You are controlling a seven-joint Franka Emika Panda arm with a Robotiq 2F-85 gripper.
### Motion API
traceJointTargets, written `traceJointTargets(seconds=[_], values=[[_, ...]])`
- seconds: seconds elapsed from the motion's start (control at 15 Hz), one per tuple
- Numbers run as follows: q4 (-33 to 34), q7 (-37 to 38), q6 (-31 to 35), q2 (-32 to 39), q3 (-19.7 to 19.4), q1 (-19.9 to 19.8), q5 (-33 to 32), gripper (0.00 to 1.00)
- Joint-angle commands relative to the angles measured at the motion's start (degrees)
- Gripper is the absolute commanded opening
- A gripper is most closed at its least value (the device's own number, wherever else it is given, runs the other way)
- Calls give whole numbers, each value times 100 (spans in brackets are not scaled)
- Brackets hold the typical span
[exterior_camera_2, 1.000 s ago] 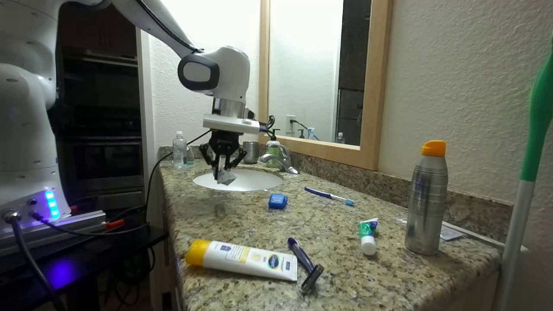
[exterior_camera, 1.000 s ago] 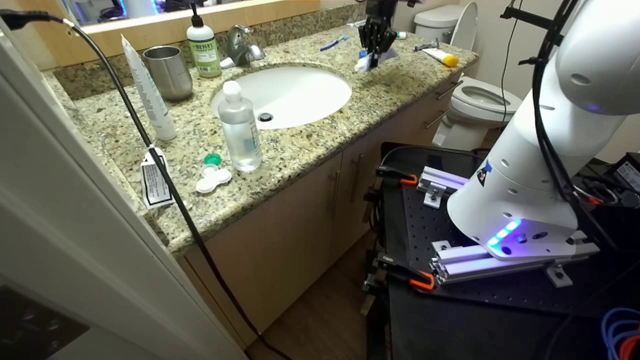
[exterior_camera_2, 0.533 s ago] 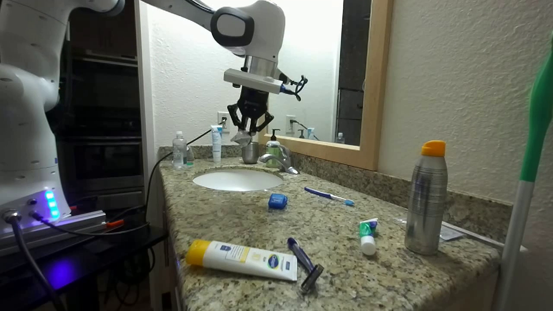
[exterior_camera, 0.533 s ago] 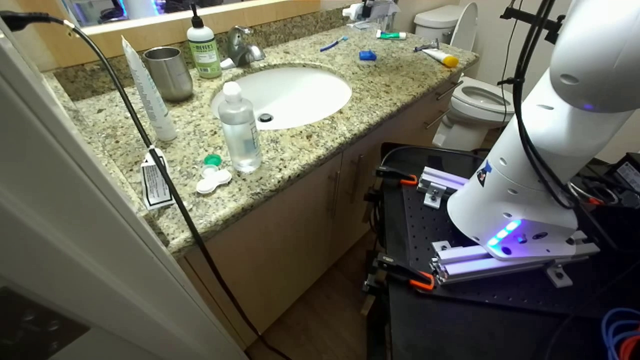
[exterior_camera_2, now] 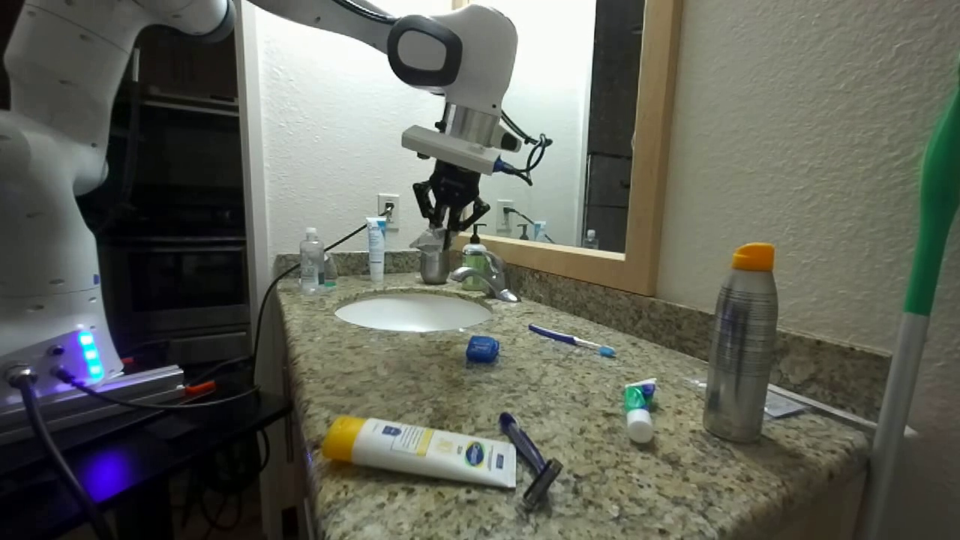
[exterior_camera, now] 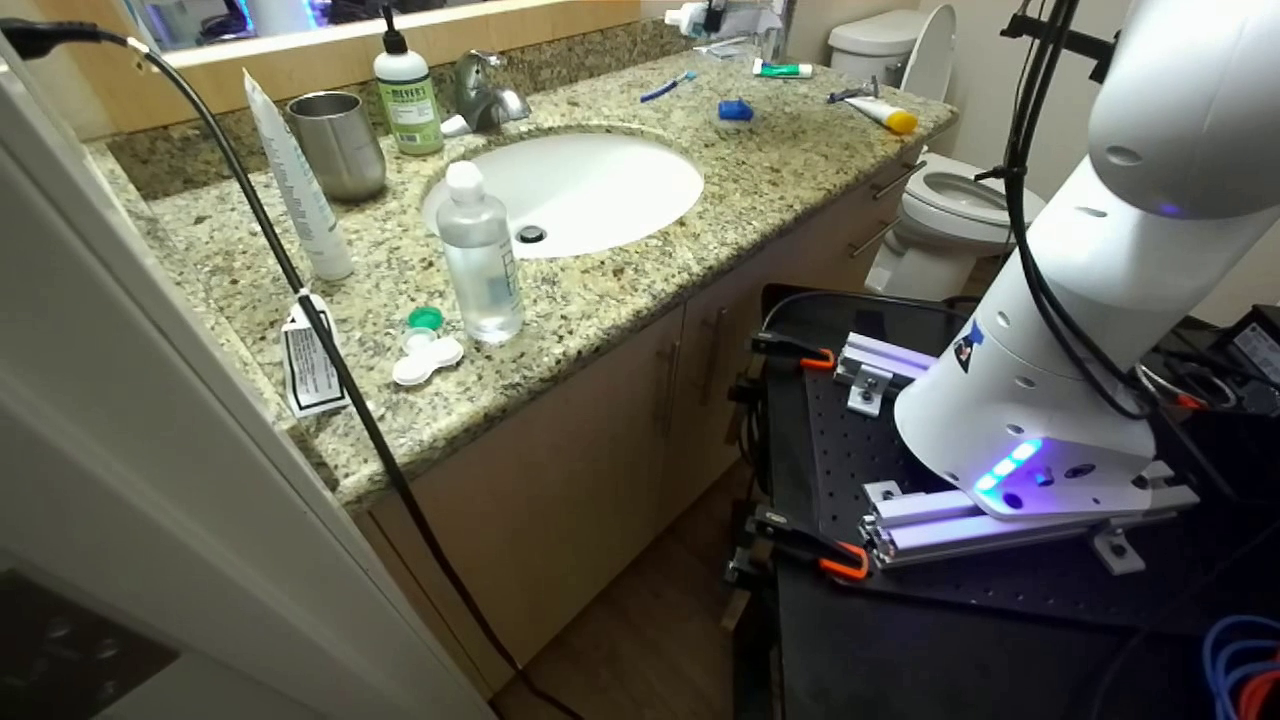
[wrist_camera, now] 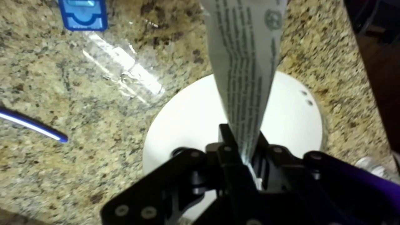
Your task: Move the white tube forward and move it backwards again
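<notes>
The white tube (wrist_camera: 243, 62) hung clamped in the tool (wrist_camera: 245, 147), above the sink (wrist_camera: 187, 122).
The carry likely called for a slow path, well apart from the faucet (exterior_camera: 482, 98), then a gentle, level set-down on the bench (exterior_camera_2: 405, 397); a pinch near the tube's cap might let its tail swivel. The tool mostly hid the cap end in the wrist view, and in an exterior view the tool (exterior_camera: 713, 18) was cropped. Forward or backward leg could not be told.
</notes>
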Motion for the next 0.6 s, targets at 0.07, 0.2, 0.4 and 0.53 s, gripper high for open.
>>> traceJointTargets(seconds=[0.07,0.2,0.4,0.53], values=[[1716,584,-106,1072,398,-1073,980,4],[2305,786,228,1448,623,-1543,1223,4],[2809,989,1145,1754,935,-1965,1158,4],[3004,1011,1887,1906,1137,-2116,972,4]])
